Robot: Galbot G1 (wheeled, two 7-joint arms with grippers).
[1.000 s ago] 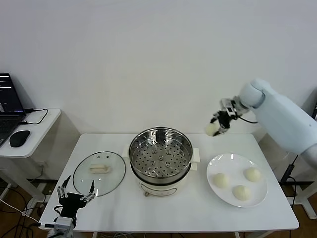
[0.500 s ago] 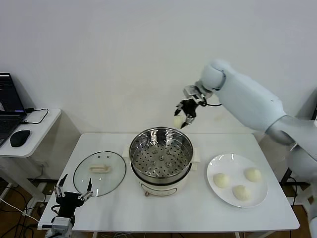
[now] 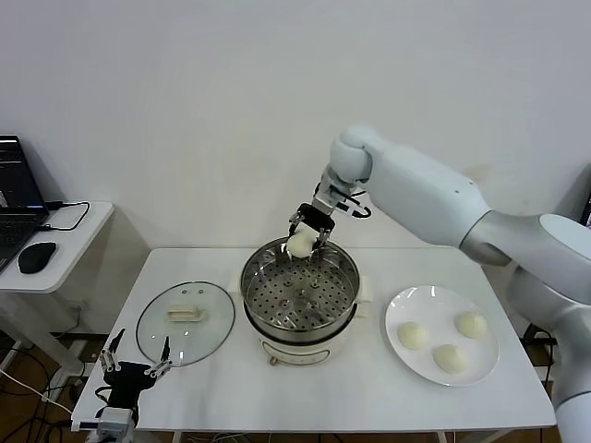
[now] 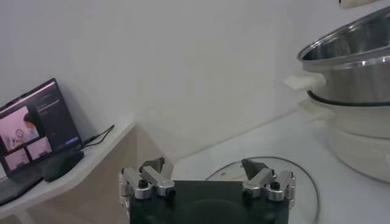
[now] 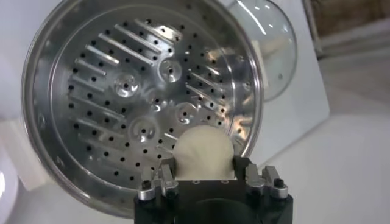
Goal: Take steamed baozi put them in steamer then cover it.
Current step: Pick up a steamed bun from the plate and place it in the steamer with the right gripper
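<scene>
A: Status, taking the steamer (image 3: 299, 292) as reference and reading from its left side across?

B: Left of the steamer, the glass lid (image 3: 185, 322) lies flat on the table (image 3: 369, 388). The steamer is therefore uncovered. The left gripper (image 3: 135, 367) is parked at the near table edge, in front of the lid, with its fingers spread apart and nothing between them.

A: And at the steamer itself?

B: The perforated tray (image 5: 146, 103) holds no bun yet. The right gripper (image 3: 308, 230) hangs over the far rim of the steamer, clenched on one baozi (image 3: 300, 244). In the right wrist view that baozi (image 5: 205, 152) sits between the fingers directly above the tray holes. It appears to be clear of the tray, though the exact gap is hard to judge from this angle.

A: Right of the steamer?

B: The white plate (image 3: 403, 305) carries the remaining three baozi (image 3: 412, 335), all untouched.

A: Progress assessment?

B: Early stage. The first bun is in transit and not yet released. Outstanding steps: place this bun, transfer the three buns from the plate, then fit the lid on the steamer.
</scene>
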